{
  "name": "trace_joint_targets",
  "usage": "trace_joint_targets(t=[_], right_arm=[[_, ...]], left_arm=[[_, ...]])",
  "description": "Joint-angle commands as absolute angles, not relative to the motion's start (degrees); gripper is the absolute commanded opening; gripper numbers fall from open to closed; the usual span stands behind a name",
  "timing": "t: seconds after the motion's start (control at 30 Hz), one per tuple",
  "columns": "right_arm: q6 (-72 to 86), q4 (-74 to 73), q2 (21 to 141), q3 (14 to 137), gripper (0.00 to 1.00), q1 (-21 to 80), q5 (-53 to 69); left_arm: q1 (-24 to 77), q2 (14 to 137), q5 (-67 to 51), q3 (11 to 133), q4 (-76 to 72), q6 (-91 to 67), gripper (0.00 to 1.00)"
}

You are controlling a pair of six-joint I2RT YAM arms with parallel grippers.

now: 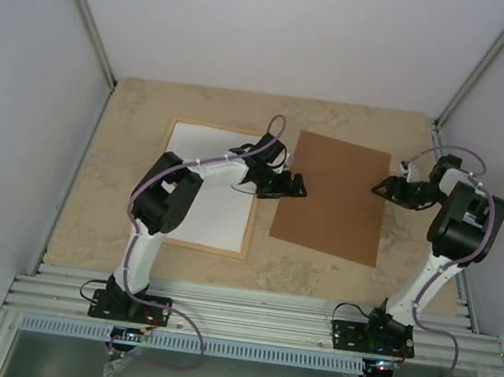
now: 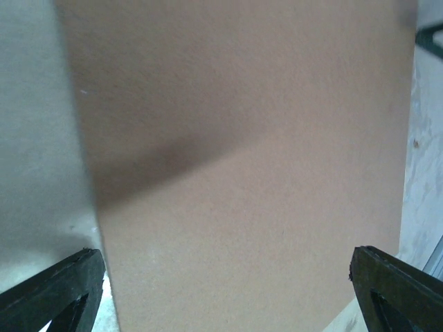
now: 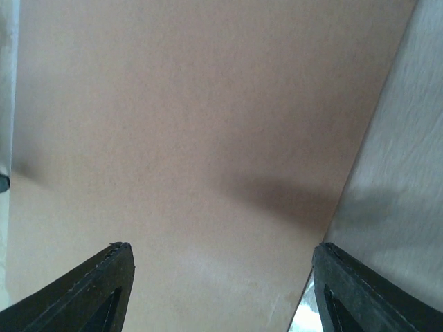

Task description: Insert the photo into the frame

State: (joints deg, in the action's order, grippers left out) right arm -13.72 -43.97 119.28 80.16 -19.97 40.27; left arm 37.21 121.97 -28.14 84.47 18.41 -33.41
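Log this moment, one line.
left tool: open, photo left edge | right tool: open, right edge | frame: beside photo | photo: between tools

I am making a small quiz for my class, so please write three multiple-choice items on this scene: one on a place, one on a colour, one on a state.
1. In the top view, where does the brown board lie?
A. on top of the frame
B. to the right of the frame
C. to the left of the frame

2. What colour is the surface inside the frame?
A. white
B. green
C. black

3. How is the left gripper?
A. shut on the board
B. shut on the frame
C. open, holding nothing

Answers:
1 B, the board lies flat on the table, right of the frame.
2 A, the top view shows it plain white.
3 C, its wrist view shows both fingers far apart, with only the board beneath.
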Motion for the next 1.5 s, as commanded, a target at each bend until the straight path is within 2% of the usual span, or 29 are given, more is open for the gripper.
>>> trace_joint_targets(t=[0.0,0.33,0.63,1.03,1.17,1.33,1.47], right_arm=[[-11.3,-47.9,118.6,74.0,0.72,-20.5,32.9],[-10.4,-45.5,123.0,71.0,0.69,-19.1,34.4],[-10.3,-45.1,123.6,69.1,0.67,-17.4,37.1],[-10.4,-44.6,122.6,68.0,0.66,-16.9,36.6],[-10.2,-44.6,122.2,68.1,0.66,-17.0,35.9],[-9.2,-44.9,120.5,68.7,0.67,-17.8,33.7],[-8.8,-44.8,119.4,67.9,0.67,-17.8,33.8]], left_arm=[[36.2,124.0,-24.0,83.6,17.9,-42.0,0.99],[36.4,129.0,-35.3,84.3,11.2,-43.7,0.97],[37.0,120.4,-43.9,81.8,-3.4,-40.6,0.95],[36.8,116.7,-47.3,76.8,-14.5,-44.9,0.94],[36.1,116.8,-45.3,76.6,-12.1,-47.3,0.93],[34.8,119.0,-34.7,81.2,8.9,-48.6,0.98],[34.8,118.3,-29.0,79.6,13.4,-50.8,0.98]])
